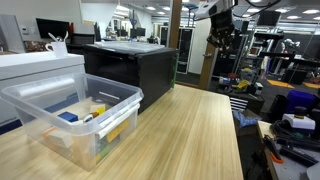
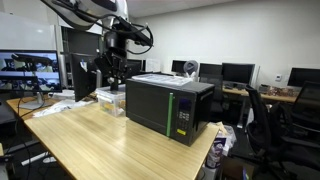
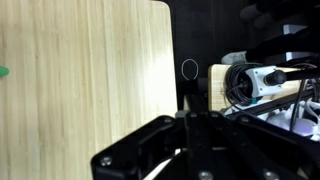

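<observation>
My gripper (image 1: 222, 40) hangs high above the far end of the long wooden table (image 1: 190, 130), well clear of everything on it. Its jaws are shut with nothing between them. In an exterior view the gripper (image 2: 112, 70) sits to the left of the black microwave (image 2: 168, 108). From the wrist, the gripper (image 3: 187, 100) comes in from the bottom, over the table's edge (image 3: 165, 60). A clear plastic bin (image 1: 70, 110) holding blue and yellow items stands at the near left of the table, far from the gripper.
The microwave (image 1: 130, 65) stands behind the bin, beside a white box (image 1: 30, 65). Past the table's edge lie cables and a white device (image 3: 255, 80). A small green thing (image 3: 3, 71) shows at the left edge. Desks, monitors (image 2: 235, 72) and chairs surround the table.
</observation>
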Controlling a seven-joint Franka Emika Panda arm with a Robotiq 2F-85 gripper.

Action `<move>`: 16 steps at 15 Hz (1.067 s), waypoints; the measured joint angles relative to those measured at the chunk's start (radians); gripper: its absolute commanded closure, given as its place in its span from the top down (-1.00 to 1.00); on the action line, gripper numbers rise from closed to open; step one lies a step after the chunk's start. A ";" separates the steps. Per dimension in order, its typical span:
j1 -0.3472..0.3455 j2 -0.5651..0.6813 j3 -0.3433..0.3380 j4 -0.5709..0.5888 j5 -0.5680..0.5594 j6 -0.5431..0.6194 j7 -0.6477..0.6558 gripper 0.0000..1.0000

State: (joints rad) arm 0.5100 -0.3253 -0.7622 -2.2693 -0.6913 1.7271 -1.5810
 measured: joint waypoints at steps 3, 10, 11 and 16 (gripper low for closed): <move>-0.210 -0.076 0.229 -0.085 0.001 -0.007 -0.177 -1.00; -0.387 -0.127 0.417 -0.153 0.026 -0.011 -0.592 -1.00; -0.393 -0.131 0.430 -0.152 0.043 -0.027 -0.646 -1.00; -0.441 -0.134 0.563 -0.073 0.236 -0.359 -0.557 -1.00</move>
State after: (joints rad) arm 0.0692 -0.4589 -0.1991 -2.3425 -0.4555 1.3680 -2.1376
